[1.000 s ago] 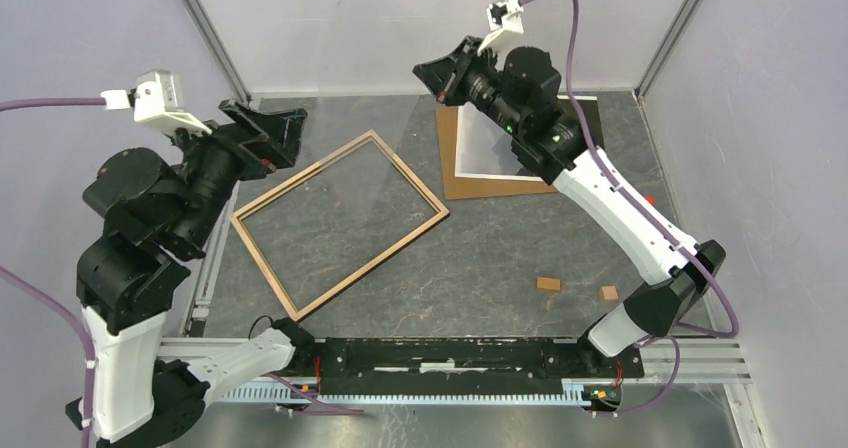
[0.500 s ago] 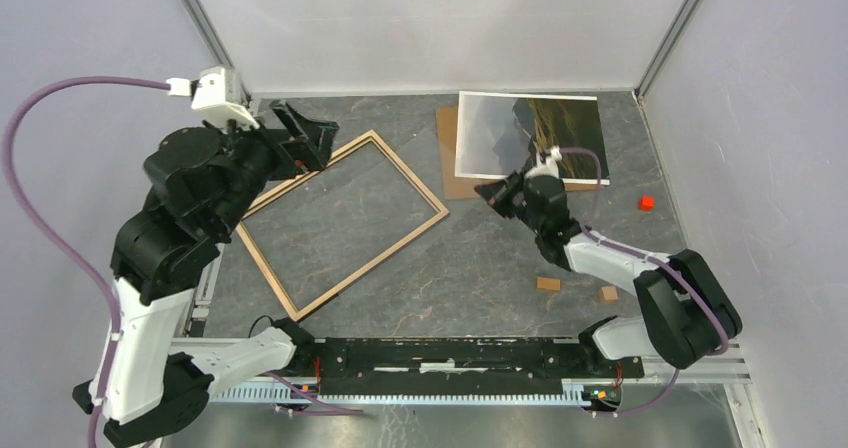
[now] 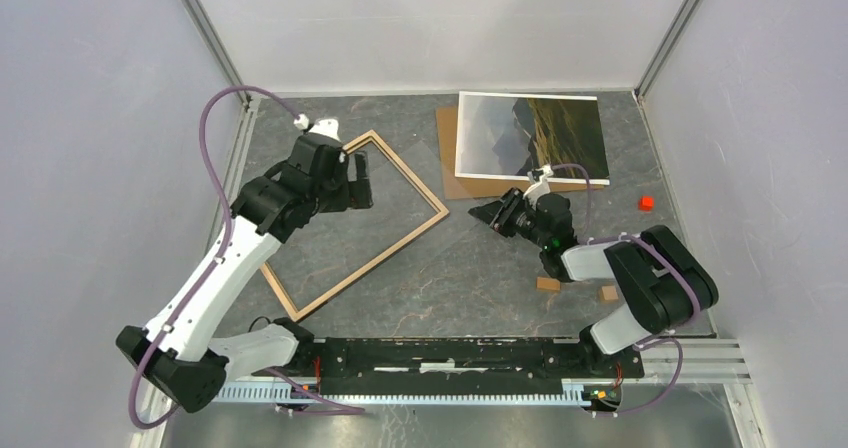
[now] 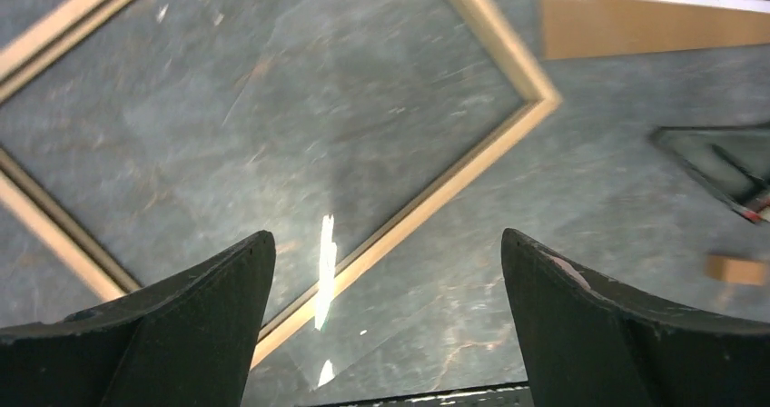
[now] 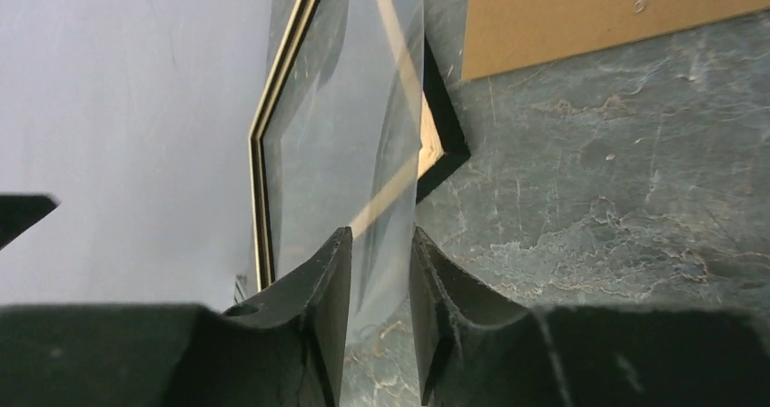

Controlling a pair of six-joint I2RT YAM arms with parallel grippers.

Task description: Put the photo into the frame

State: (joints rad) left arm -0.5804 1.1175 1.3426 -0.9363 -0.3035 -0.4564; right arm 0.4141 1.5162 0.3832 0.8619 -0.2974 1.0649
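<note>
The frame [image 3: 372, 264], light wood face up, lies on the table left of centre. A clear pane [image 4: 300, 134] lies askew on it and sticks out past its right rim [image 4: 436, 198]. The photo [image 3: 535, 136] lies at the back right on the brown backing board [image 3: 465, 183]. My left gripper [image 3: 358, 180] hovers open and empty over the frame's upper part, as the left wrist view shows [image 4: 389, 243]. My right gripper [image 3: 490, 213] is low by the frame's right corner [image 5: 440, 143]. Its jaws [image 5: 381, 234] stand narrowly apart around the pane's edge [image 5: 354, 107].
Two small wooden blocks [image 3: 548, 284] [image 3: 608, 293] lie near the right arm's base. A red cube [image 3: 646, 203] sits by the right wall. Enclosure walls close off the left, back and right.
My left arm has swung down from the back left to over the frame. My right arm has dropped from above the photo to the table and edged toward the frame's right corner.
</note>
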